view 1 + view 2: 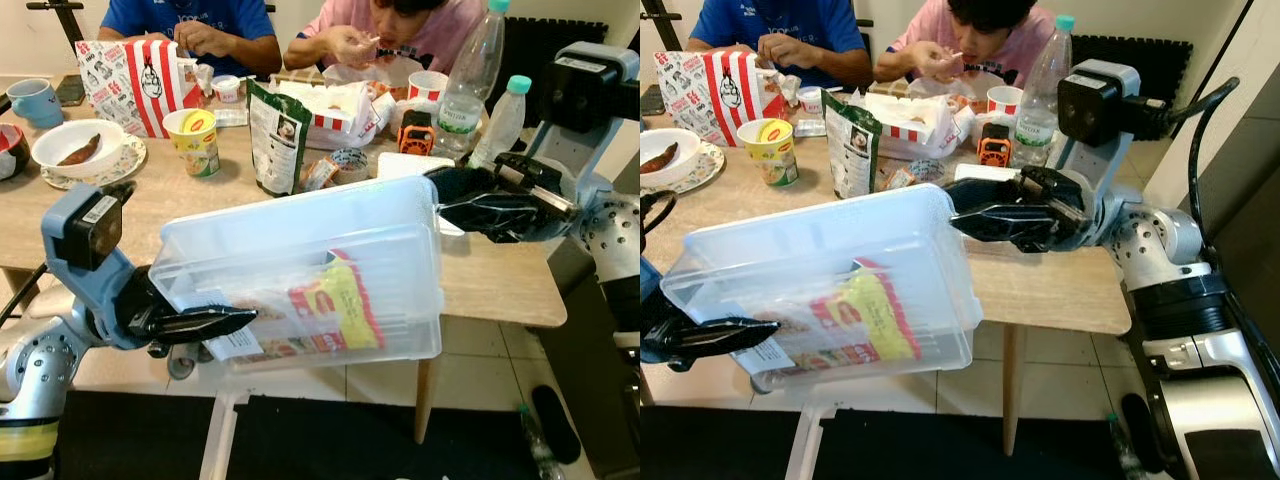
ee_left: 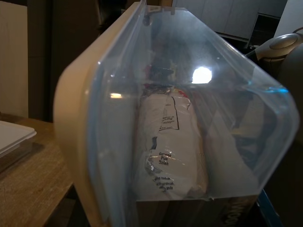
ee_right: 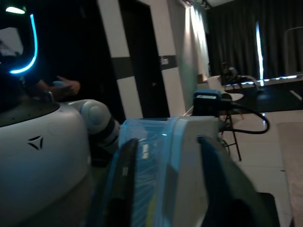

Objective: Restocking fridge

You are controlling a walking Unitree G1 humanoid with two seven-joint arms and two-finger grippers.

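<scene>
Two grippers share one load: a clear plastic bin (image 1: 300, 270) held in the air across the centre of the left eye view, in front of the wooden table (image 1: 500, 285). Its long axis runs from lower left to upper right of the frame, tilted so the right end is higher. The left gripper (image 1: 205, 322) meets the low end at lower left, its black fingers closed against the bin's short wall; the right gripper (image 1: 985, 215) clamps the high end at the rim, fingers pinched over the edge. Neither arm is nearer than the other; each holds its own end, so any carry toward a fridge would probably need both to move together or the bin will twist.

Inside, a yellow and red food packet (image 1: 335, 305) lies against the lower wall.

In the left wrist view a white printed pouch (image 2: 170, 142) shows through the plastic, looking down the bin's length. In the right wrist view the two fingers (image 3: 125, 175) straddle the rim. Beyond the table, two people sit eating among a striped paper bag (image 1: 130, 70) and water bottles (image 1: 470, 75).
</scene>
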